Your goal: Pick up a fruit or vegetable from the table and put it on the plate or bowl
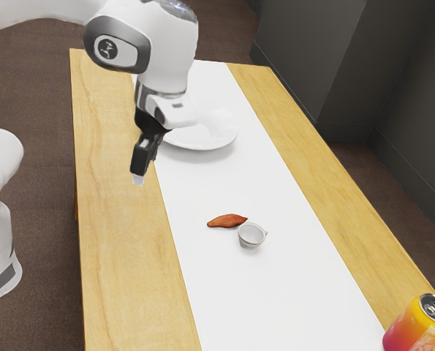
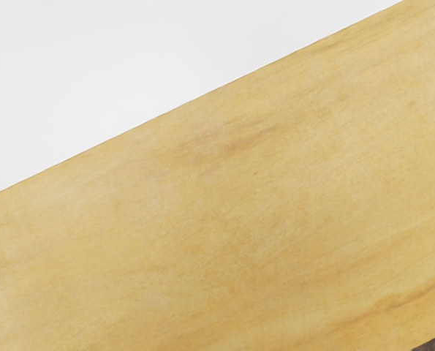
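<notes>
An orange-brown sweet potato (image 1: 227, 220) lies on the white runner (image 1: 275, 256) near the table's middle. A small white bowl (image 1: 251, 235) stands just to its right, almost touching it. A large white plate (image 1: 206, 133) sits further back on the runner, partly behind my hand. My gripper (image 1: 139, 174) hangs above the runner's left edge, in front of the plate and well to the exterior view's left of the sweet potato, with nothing in it. Under the hand, the wrist view has the bare wood (image 2: 261, 241) and the runner's edge (image 2: 129, 73).
An orange and yellow drink can (image 1: 420, 325) stands at the table's near right corner. The wooden table (image 1: 122, 256) has wide bare strips on both sides of the runner. Dark walls rise beyond the table's right side.
</notes>
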`<action>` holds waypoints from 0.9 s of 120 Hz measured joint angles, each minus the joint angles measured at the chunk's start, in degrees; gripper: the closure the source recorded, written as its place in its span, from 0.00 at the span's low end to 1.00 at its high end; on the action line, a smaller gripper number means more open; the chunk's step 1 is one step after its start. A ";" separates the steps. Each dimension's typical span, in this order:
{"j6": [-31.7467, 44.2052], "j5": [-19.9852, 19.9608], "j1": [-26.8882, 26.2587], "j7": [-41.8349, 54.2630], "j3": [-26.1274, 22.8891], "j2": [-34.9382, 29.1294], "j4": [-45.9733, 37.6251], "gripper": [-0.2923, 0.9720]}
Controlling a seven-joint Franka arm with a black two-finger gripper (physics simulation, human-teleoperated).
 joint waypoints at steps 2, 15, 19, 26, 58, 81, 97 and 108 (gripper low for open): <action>-0.13 0.60 -0.05 -0.11 0.26 0.85 0.40 0.23; -7.78 6.66 -0.55 -0.80 0.01 4.73 9.20 0.23; -10.10 7.16 -0.76 -0.99 1.56 5.38 11.02 0.23; -12.69 6.40 -1.84 -1.57 3.10 5.90 12.48 0.23; -8.93 6.52 -4.71 -10.29 3.57 2.24 8.73 0.23; -2.24 2.66 -16.24 -16.67 3.47 3.72 3.57 0.23; 2.86 -1.46 -16.37 -20.51 3.58 10.86 5.07 0.23; 5.93 -2.70 -16.33 -22.71 5.47 14.44 8.29 0.23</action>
